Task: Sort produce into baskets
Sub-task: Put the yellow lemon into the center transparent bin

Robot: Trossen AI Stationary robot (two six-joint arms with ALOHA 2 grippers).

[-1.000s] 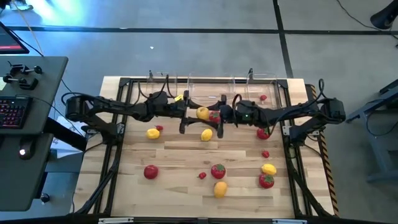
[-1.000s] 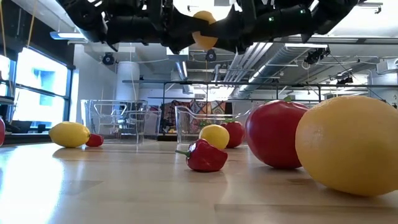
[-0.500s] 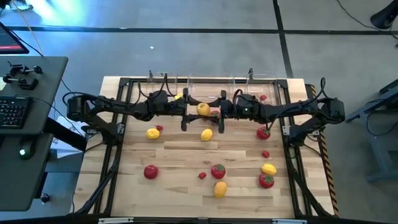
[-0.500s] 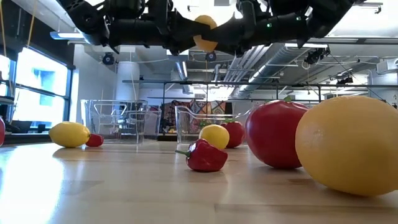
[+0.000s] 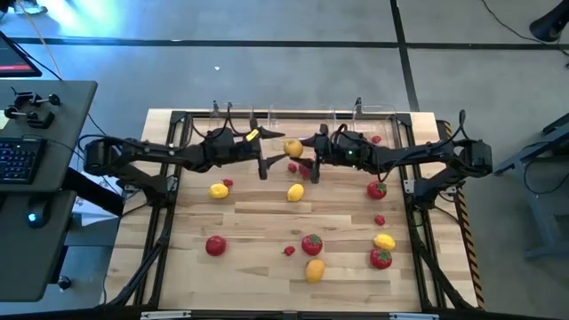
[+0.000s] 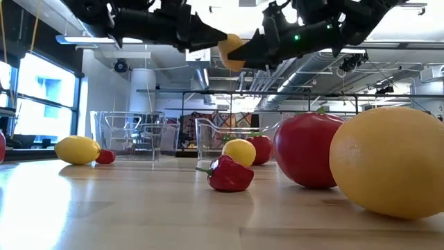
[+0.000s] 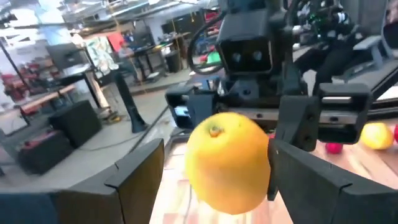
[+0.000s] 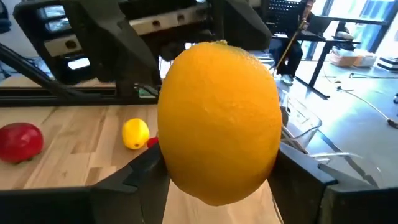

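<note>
Orange fruit (image 5: 292, 148): held in the air above the desk (image 5: 258, 258), in front of the baskets.
Right gripper (image 5: 306, 152): jaws clamped on orange fruit.
Left gripper (image 5: 269, 158): facing orange fruit, jaws spread, not touching.

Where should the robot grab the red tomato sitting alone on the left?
Probably across its round middle, coming straight down from above. The red tomato is round, so any two opposite sides work, and bare wood around it leaves room for fingers. For now the right end effector holds an orange fruit, the left end effector open beside it.
</note>
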